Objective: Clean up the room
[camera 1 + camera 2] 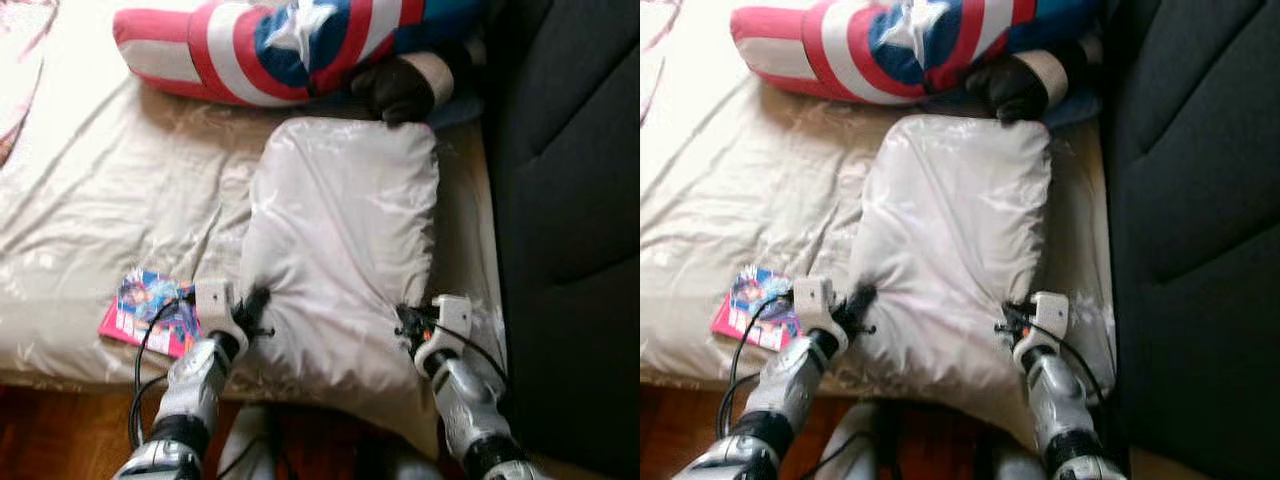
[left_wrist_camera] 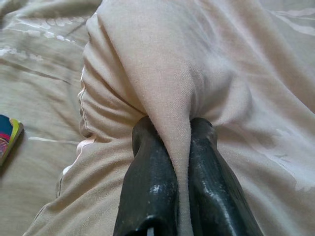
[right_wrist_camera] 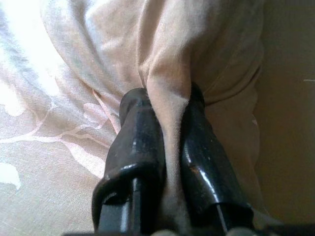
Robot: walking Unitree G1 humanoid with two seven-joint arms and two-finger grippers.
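light: daylight from upper left | glare: blown-out sheet | focus: soft, slightly blurred

Home bedroom: bed with beige patterned sheet (image 1: 90, 200), pale satin pillow (image 1: 345, 240), red-white-blue star-shield plush cushion (image 1: 270, 45), wooden floor (image 1: 50, 430).

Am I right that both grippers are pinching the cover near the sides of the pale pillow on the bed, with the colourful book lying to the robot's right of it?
Not quite: the book lies to the robot's left of the pillow, as the left eye view shows. The left gripper and right gripper do pinch its cover near the sides.
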